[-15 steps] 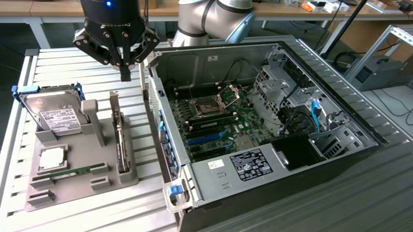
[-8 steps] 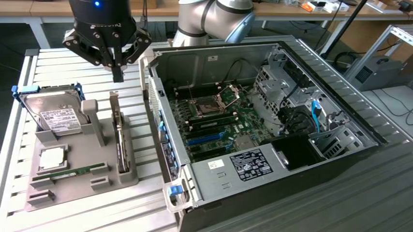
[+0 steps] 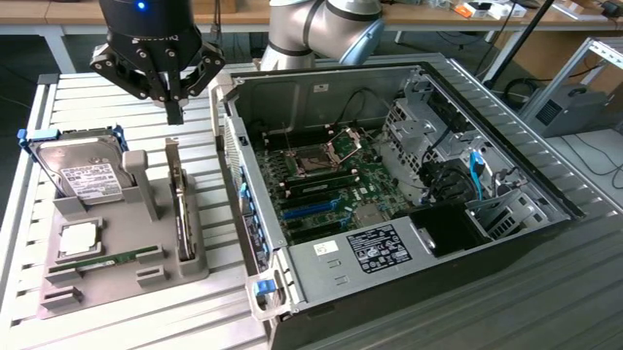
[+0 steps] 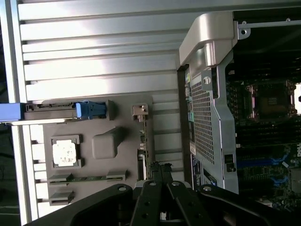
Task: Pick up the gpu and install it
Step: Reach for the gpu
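Upper left of the frame: end effector (image 3: 174, 111) above the upright gpu (image 3: 181, 219).
It is closed and empty; the white label on the hard drive (image 3: 83, 171) is unreadable.

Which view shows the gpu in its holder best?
The exterior view: the gpu stands on edge in the gray holder, its full length visible beneath the claw. The wrist view catches the gpu edge-on as a thin strip, partly hidden behind the claw.

Count taken standing by: one open computer case (image 3: 516, 138), one grey parts holder (image 3: 127, 273), one hard drive (image 3: 83, 171), one gpu (image 3: 178, 211), one processor chip (image 3: 78, 239), one green memory stick (image 3: 117, 259), one robot arm (image 3: 322, 29), one gripper (image 3: 174, 111).
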Motion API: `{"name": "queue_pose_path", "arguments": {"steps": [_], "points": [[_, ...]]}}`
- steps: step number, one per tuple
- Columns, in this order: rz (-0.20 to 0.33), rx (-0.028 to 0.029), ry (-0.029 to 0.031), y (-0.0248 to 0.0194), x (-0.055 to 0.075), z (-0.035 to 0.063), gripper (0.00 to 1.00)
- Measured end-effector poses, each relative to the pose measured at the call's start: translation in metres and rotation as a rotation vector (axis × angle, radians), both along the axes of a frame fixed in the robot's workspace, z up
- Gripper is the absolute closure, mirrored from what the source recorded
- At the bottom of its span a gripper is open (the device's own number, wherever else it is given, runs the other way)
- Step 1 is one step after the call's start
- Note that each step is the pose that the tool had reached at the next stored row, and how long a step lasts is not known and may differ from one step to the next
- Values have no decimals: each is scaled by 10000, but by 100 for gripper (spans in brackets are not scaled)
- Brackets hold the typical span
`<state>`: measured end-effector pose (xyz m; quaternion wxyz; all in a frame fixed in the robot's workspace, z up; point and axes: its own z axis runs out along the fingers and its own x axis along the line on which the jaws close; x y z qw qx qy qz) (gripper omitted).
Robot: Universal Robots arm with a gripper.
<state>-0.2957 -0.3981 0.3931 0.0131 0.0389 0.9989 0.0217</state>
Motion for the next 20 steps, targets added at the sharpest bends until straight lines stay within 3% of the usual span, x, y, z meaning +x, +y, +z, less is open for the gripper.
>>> {"name": "queue_pose_path", "arguments": {"steps": [10, 13, 16, 20], "points": [[1, 24, -2, -6, -1, -1, 89], [1, 88, -1, -42, 0, 0, 89], [0, 188, -2, -114, -1, -1, 89], [1, 260, 0, -198, 0, 1, 89]]}}
